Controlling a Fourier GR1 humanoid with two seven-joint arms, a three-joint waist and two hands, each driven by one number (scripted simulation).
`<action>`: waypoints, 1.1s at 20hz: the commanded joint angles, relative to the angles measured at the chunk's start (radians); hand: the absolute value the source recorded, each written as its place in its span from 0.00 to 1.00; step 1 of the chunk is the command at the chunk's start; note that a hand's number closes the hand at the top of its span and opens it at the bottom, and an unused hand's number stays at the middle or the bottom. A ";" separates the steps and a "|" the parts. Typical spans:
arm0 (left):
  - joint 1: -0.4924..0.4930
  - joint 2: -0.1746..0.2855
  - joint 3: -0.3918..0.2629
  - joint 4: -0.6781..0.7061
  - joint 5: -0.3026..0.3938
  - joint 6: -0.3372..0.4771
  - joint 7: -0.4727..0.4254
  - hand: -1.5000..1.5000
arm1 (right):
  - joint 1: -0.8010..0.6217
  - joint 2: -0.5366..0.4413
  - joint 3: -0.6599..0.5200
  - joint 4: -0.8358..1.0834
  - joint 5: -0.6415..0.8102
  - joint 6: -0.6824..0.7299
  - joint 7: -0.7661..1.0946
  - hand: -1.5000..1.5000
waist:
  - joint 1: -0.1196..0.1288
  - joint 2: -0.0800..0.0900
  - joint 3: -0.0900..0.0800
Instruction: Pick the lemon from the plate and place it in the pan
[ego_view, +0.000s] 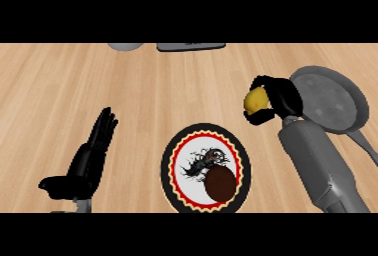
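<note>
A yellow lemon is held above the counter, with my right hand curled round it, just left of the grey pan. The pan lies at the right with its handle running toward the lower right edge. Below and left of the lemon sits the round plate, black-rimmed with a red and white pattern, carrying a dark brown oval object. My left hand rests open at the lower left, fingers straight and pointing up.
At the counter's far edge a pale rounded object and a grey flat object are partly cut off. Bare wooden counter lies between the hands and beyond the plate.
</note>
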 joint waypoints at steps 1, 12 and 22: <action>0.019 0.003 -0.011 -0.012 0.003 -0.017 -0.008 0.50 | 0.022 0.035 -0.059 -0.165 -0.001 -0.106 0.221 1.00 | 0.017 0.003 0.001; -0.084 -0.043 -0.022 0.042 -0.021 -0.020 -0.004 0.50 | 0.242 -0.005 -0.171 -0.649 -0.058 -0.041 0.499 1.00 | 0.079 0.032 0.004; -0.032 -0.038 -0.034 0.042 -0.027 -0.072 -0.043 0.50 | 0.197 -0.215 -0.368 -0.289 -0.057 -0.274 0.238 1.00 | 0.107 0.042 0.005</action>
